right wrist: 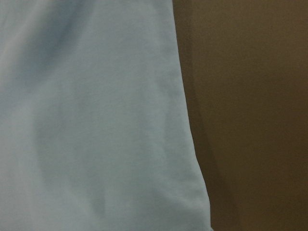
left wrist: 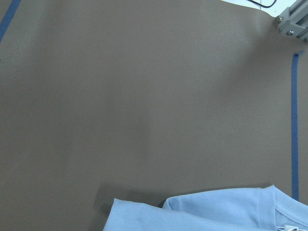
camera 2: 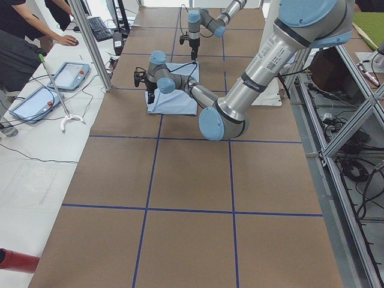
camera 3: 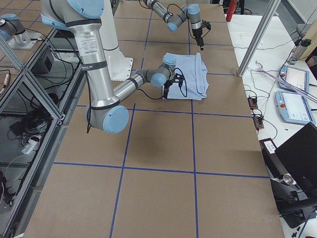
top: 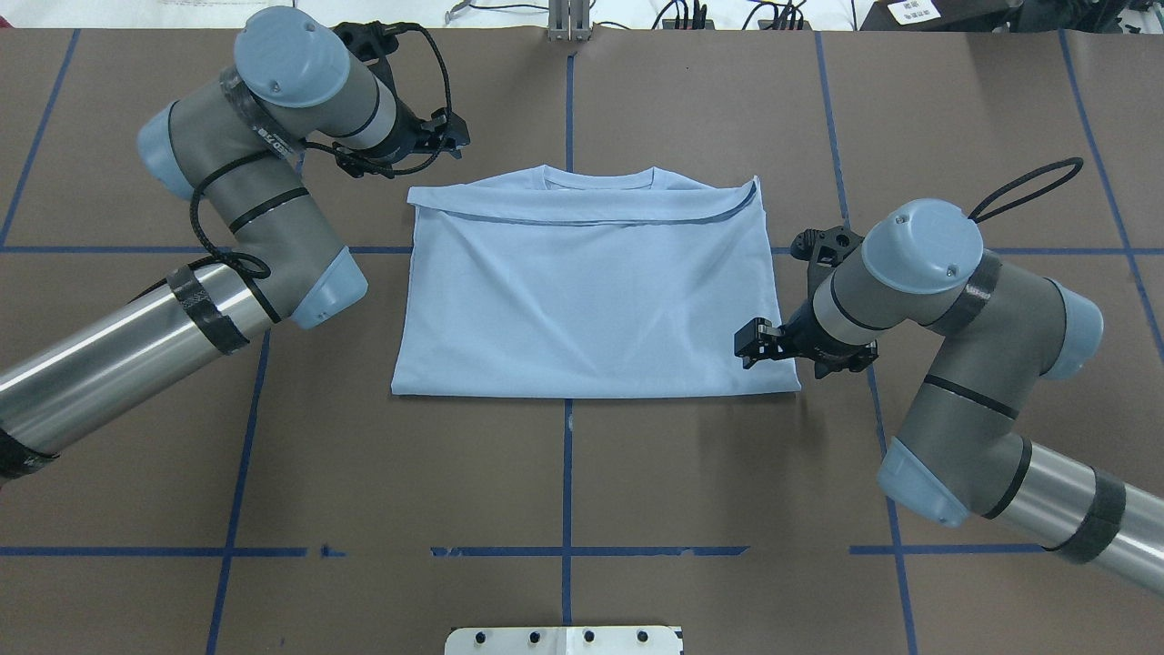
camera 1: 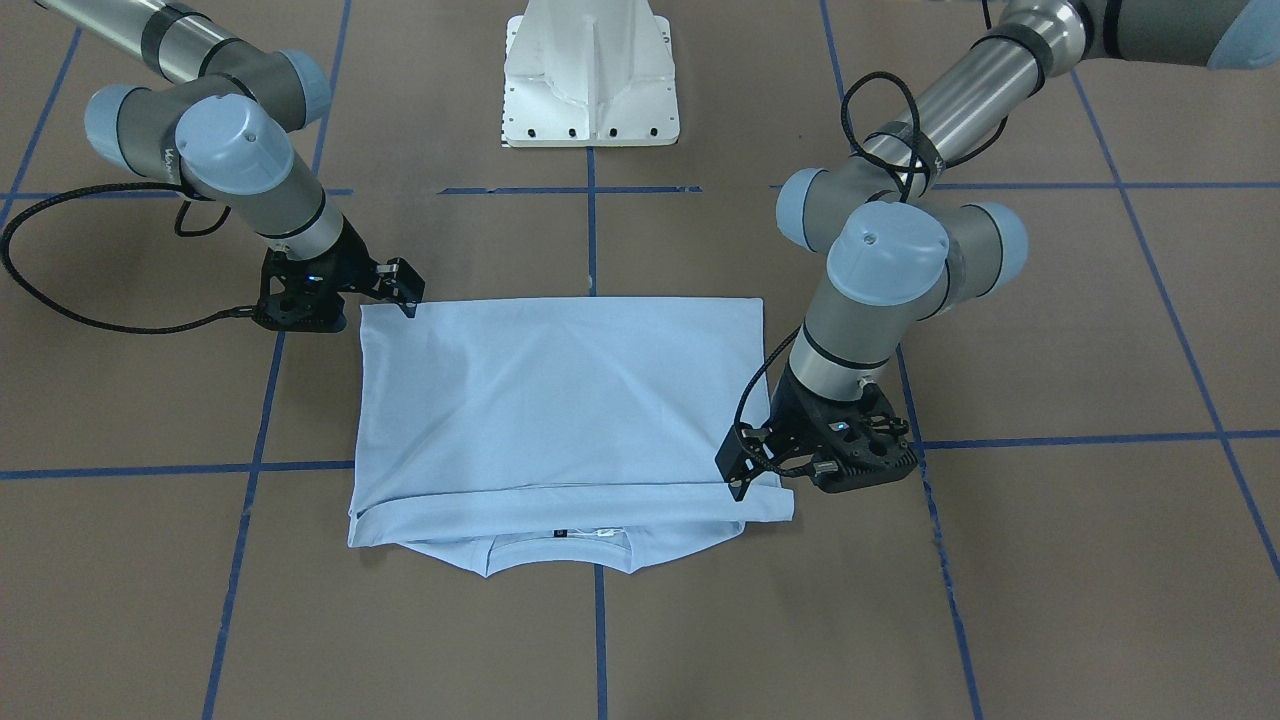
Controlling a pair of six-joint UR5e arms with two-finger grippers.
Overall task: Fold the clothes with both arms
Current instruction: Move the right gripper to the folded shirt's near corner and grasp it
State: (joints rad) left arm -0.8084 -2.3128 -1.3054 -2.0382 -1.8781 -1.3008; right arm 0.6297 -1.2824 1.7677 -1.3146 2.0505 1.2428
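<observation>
The light blue T-shirt [top: 591,300] lies flat on the brown table, folded into a rectangle. Its upper layer stops just short of the collar [camera 1: 560,550], where the neck label shows. My left gripper [top: 455,135] hovers beside the shirt's far left corner near the collar, also seen as the left gripper [camera 1: 738,475] over that corner, and looks open and empty. My right gripper [top: 750,344] sits low over the shirt's right edge near the folded near side, its jaws apart with no cloth lifted. The right wrist view shows the shirt [right wrist: 96,120] close up.
The white pedestal base [camera 1: 590,80] stands at the robot's side of the table. Blue tape lines [top: 566,473] cross the brown surface. In the exterior left view, people and tablets [camera 2: 69,75] are at a white side table along the left side of the brown table.
</observation>
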